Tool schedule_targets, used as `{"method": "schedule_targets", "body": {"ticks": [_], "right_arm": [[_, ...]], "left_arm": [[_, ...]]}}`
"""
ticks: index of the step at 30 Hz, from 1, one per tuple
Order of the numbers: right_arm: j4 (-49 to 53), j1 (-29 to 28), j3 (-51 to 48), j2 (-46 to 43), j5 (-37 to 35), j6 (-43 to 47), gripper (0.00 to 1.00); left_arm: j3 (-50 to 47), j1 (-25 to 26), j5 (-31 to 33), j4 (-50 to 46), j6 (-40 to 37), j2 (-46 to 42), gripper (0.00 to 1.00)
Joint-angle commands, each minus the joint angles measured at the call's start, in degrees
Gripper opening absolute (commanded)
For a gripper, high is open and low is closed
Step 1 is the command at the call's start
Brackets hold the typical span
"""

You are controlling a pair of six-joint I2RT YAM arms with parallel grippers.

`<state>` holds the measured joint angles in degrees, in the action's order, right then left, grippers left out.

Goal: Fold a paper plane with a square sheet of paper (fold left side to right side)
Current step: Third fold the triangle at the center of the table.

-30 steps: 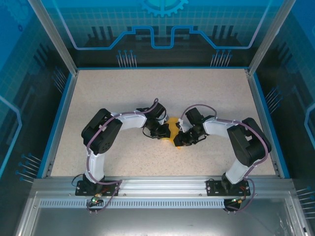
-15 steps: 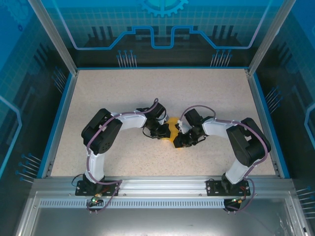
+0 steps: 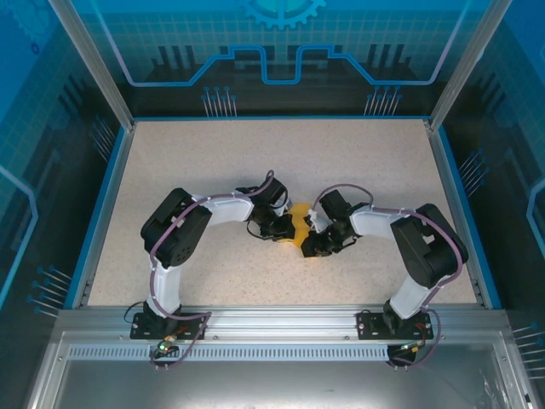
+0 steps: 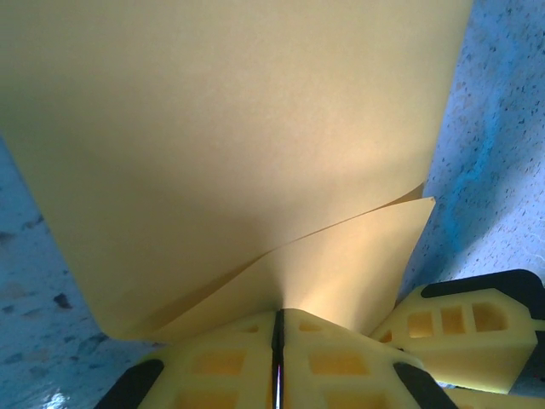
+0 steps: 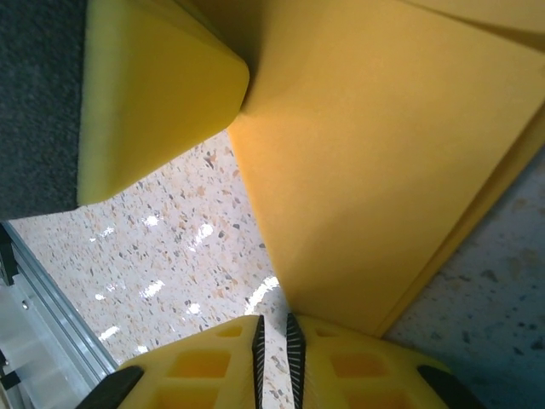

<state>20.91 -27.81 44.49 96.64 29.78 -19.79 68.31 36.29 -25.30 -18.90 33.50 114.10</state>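
The square sheet of paper is orange-yellow and folded into layers, and it lies on the table's middle between both grippers. My left gripper is shut on its edge. In the left wrist view the layers run down into the closed jaws, and a creased flap spreads to the right. My right gripper stands at the paper's near right corner. Its jaws are a narrow slit apart with speckled table showing between them. The paper's corner ends beside the right pad.
A yellow finger of the right gripper shows at the left wrist view's lower right. The left gripper's finger rests against the paper's edge in the right wrist view. Blue rails border the speckled table, with a metal rail near the arm bases.
The right gripper has crept slightly right and down and its jaws have narrowed. The left gripper and the paper have stayed put.
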Motion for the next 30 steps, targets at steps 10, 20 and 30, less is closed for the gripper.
{"method": "schedule_targets", "body": {"ticks": [10, 20, 30], "right_arm": [[8.1, 0.8, -5.9, -8.5, -1.2, -1.8, 0.08], [3.7, 0.7, -1.4, -9.7, 2.3, -5.3, 0.05], [3.5, 0.5, 0.7, -1.1, -3.6, -6.8, 0.00]], "left_arm": [[-1.0, 0.0, 6.1, -4.2, -0.3, 3.3, 0.10], [-0.7, -0.1, 5.6, -3.9, -0.1, 3.2, 0.10], [-0.8, 0.0, 5.0, -3.2, 0.0, 2.7, 0.10]]}}
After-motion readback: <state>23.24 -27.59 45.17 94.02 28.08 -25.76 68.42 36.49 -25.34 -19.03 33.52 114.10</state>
